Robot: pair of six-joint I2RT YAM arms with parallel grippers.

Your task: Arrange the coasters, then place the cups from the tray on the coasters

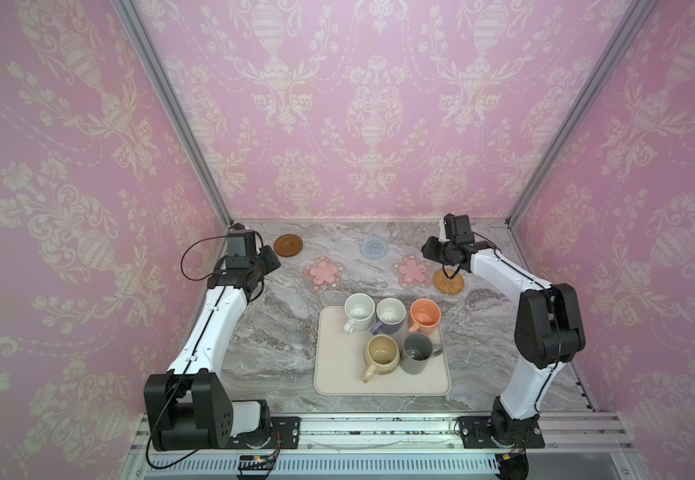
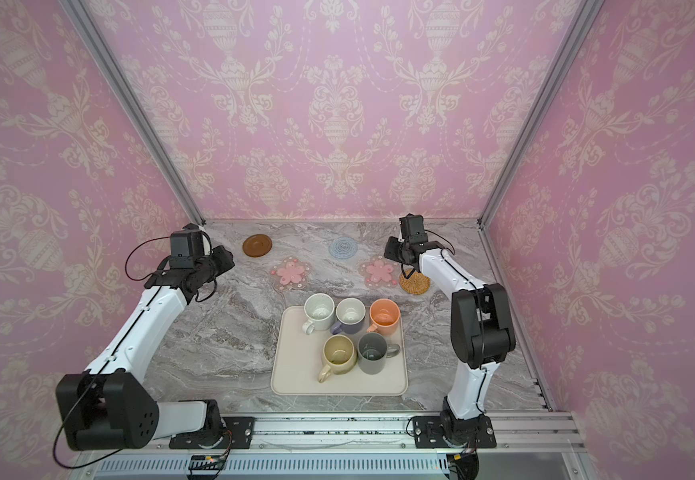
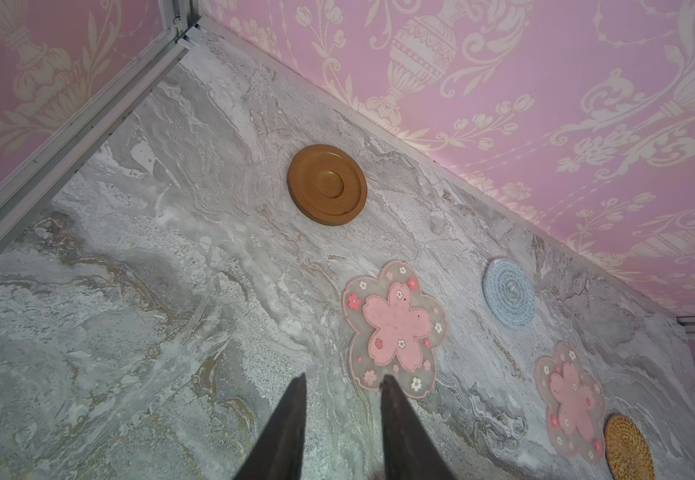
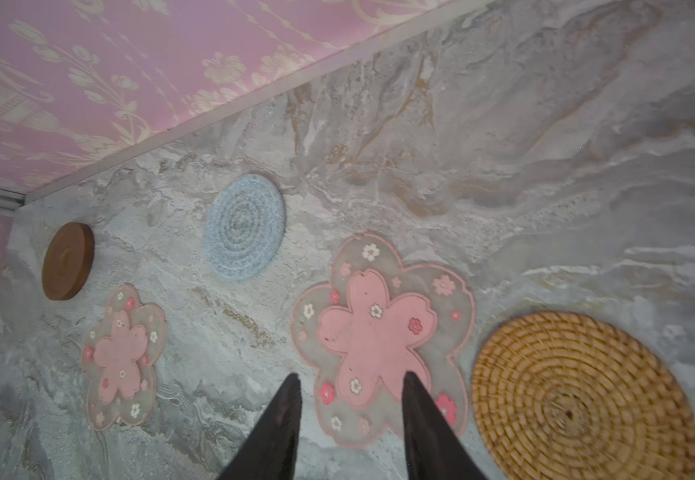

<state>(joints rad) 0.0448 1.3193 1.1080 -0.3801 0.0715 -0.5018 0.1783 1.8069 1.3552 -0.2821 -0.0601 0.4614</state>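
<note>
Five mugs stand upright on a beige tray [image 1: 337, 376] at the front of a marble-patterned table [image 1: 279, 332]. A white mug [image 1: 359, 311], a lavender mug [image 1: 390, 316] and a peach mug [image 1: 424, 316] form the back row, with a cream-yellow mug [image 1: 381, 353] and a grey mug [image 1: 416, 353] in front.

Beyond the tray, five coasters lie flat on the table with no mug on them. A brown wooden coaster [image 1: 288, 245] and a blue-grey crocheted coaster [image 1: 374, 248] lie near the back wall. Closer to the tray are a pink flower coaster [image 1: 324, 273], a second pink flower coaster [image 1: 411, 270] and, just beside it, a rattan coaster [image 1: 448, 281].

The left hand [image 3: 343, 376] hovers near the brown wooden coaster, its fingers apart and holding nothing. The right hand [image 4: 350, 374] hangs over the second pink flower coaster, its fingers likewise apart and holding nothing.

Only the top views take in the tray and mugs; the wrist views show coasters alone. The left wrist view cuts the rattan coaster at its edge, while the right wrist view shows nearly all of it.
</note>
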